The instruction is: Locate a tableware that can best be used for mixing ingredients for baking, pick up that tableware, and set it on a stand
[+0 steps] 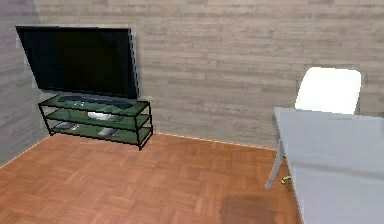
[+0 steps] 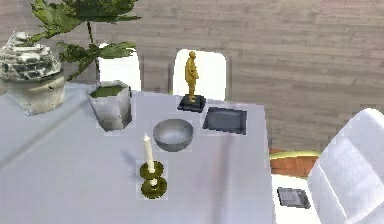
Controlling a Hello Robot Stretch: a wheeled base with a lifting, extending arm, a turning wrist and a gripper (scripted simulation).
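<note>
A grey bowl (image 2: 173, 134) sits on the pale grey table (image 2: 60, 170) in the arm side view, near the table's middle. In the forward view a black glass-shelved TV stand (image 1: 98, 118) stands against the wood-plank wall at the left, with a large dark television (image 1: 78, 60) on it. A few small items lie on the stand's shelves.
Also on the table: a candle in a brass holder (image 2: 151, 170), a gold statuette (image 2: 191, 78), a dark square tray (image 2: 226, 120), a grey planter (image 2: 111, 103) and a leafy plant in a stone pot (image 2: 35, 75). White chairs (image 2: 345, 170) ring the table (image 1: 340, 160). Wooden floor (image 1: 150, 180) lies before the stand.
</note>
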